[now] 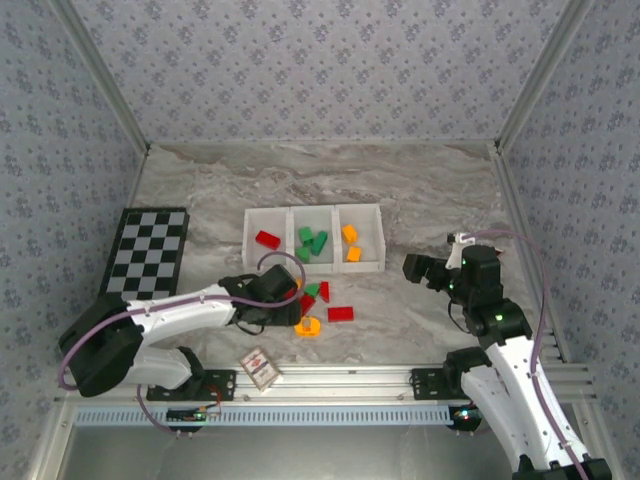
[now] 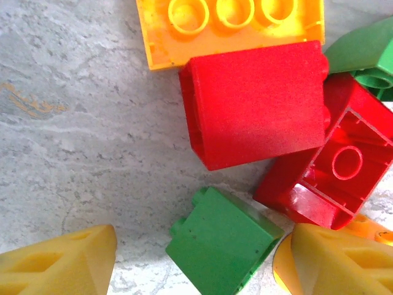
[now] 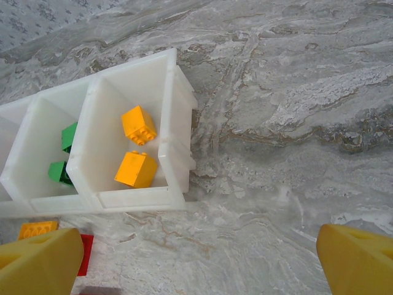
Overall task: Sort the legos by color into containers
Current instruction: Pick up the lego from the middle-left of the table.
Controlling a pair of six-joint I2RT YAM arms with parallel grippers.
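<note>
Between the left gripper's (image 2: 202,264) wide-spread fingers lies a green brick (image 2: 221,243), just beside two red bricks (image 2: 258,104); past them is an orange brick (image 2: 233,24), with bare marble (image 2: 80,123) open to the gripper's left. Wide too, the right gripper (image 3: 202,258) hangs over bare marble beside the tray (image 3: 141,200), whose nearest bin (image 3: 104,135) holds two orange cubes (image 3: 136,169).

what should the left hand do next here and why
Probably lower the left hand a little and close on the green brick: its fingers stand open with that brick between them, not yet gripped. The middle bin already holds green bricks, so it would likely go there next.
</note>
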